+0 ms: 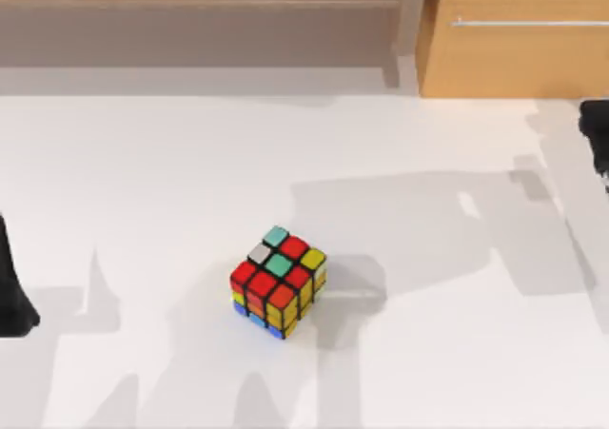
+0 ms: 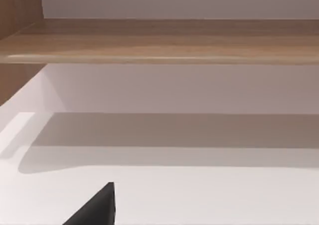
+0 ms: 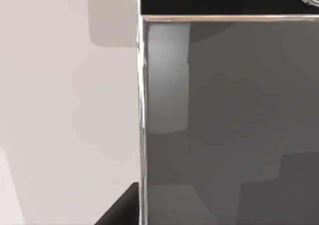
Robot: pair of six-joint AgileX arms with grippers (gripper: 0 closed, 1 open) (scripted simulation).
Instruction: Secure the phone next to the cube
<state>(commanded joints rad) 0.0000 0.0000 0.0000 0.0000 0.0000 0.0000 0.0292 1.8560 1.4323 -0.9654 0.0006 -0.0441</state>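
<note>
A white tabletop point(image 1: 143, 191) seen from above, with a small puzzle cube point(image 1: 278, 282) standing a little below and left of its centre. The cube has black edges; its upper face shows red, teal, grey and yellow stickers, and its sides show yellow, orange and blue. It stands alone, nothing touching it. Part of the left arm point(image 1: 11, 291) shows as a dark shape at the left edge of the tabletop, and part of the right arm point(image 1: 597, 144) as a dark shape at the right edge, both well apart from the cube. Along the far side runs a wooden shelf point(image 1: 200, 15), with a wooden cabinet point(image 1: 519, 39) carrying a silver handle to its right. The right wrist camera looks closely at the phone point(image 3: 229, 125): a grey screen with a silver rim, a black end strip and the edge of a round button, lying against the white surface. One dark fingertip of the right tool point(image 3: 124, 209) shows just beside the phone's rim; how far that tool is open cannot be told, nor whether it touches the phone. The left wrist camera shows the white surface, the wooden shelf and one dark fingertip of the left tool point(image 2: 97, 207), whose opening likewise cannot be told.
</note>
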